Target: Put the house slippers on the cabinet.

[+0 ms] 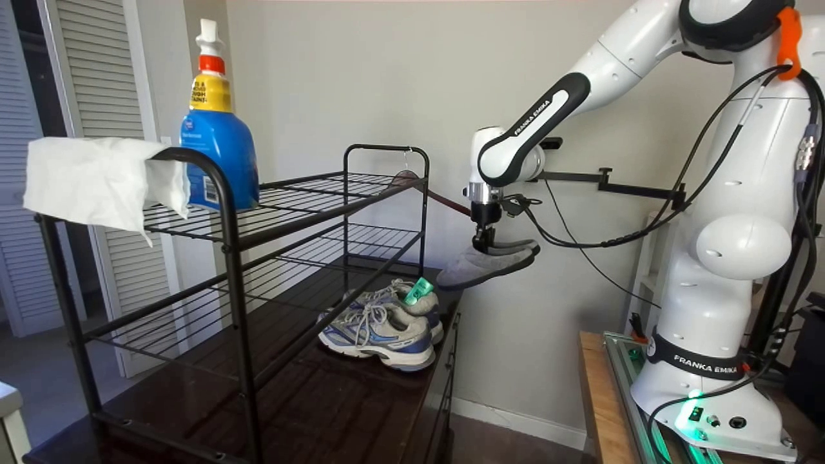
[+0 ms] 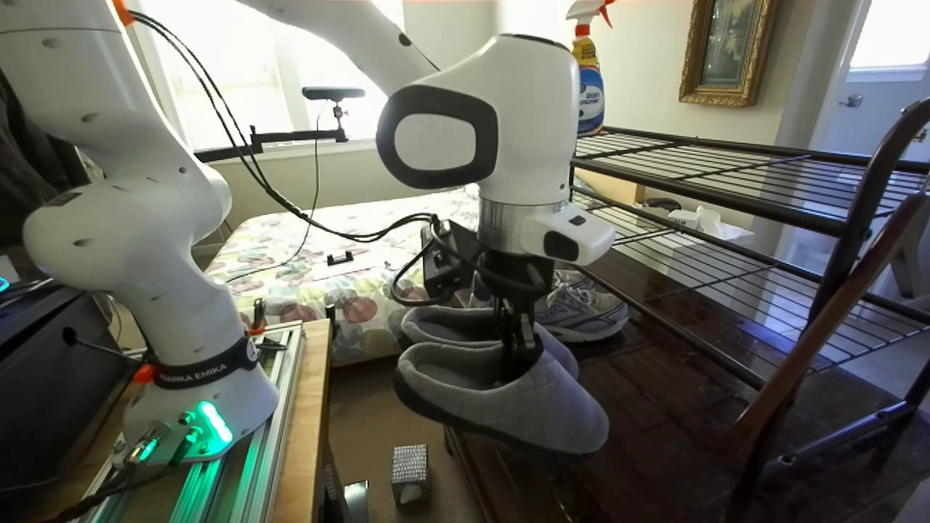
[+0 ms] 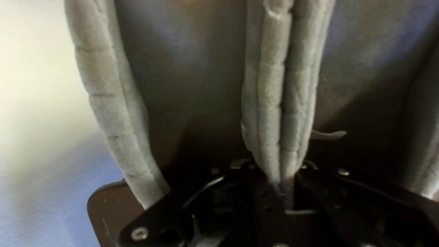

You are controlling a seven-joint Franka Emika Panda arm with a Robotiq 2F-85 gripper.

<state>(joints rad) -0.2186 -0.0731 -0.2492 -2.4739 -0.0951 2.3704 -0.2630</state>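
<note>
Pale wall (image 1: 309, 90), grey slippers (image 1: 488, 264), pinched together, hanging from hand (image 3: 279, 168)

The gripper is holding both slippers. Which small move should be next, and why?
Probably carry the slippers slightly inward over the cabinet before lowering: the gripper holds them raised, pinched by their adjoining sides, and in both exterior views their heels appear to hang beyond the cabinet's edge.

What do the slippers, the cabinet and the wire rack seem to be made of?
House slippers: soft matte fabric, perhaps felt-like; stitched quilting shows.
Cabinet: maybe wood or veneer, from its dark brown colour; glossy, with reflections on top.
Wire rack: likely metal, probably painted dark; slim rods and bent tubing, slight sheen.
</note>
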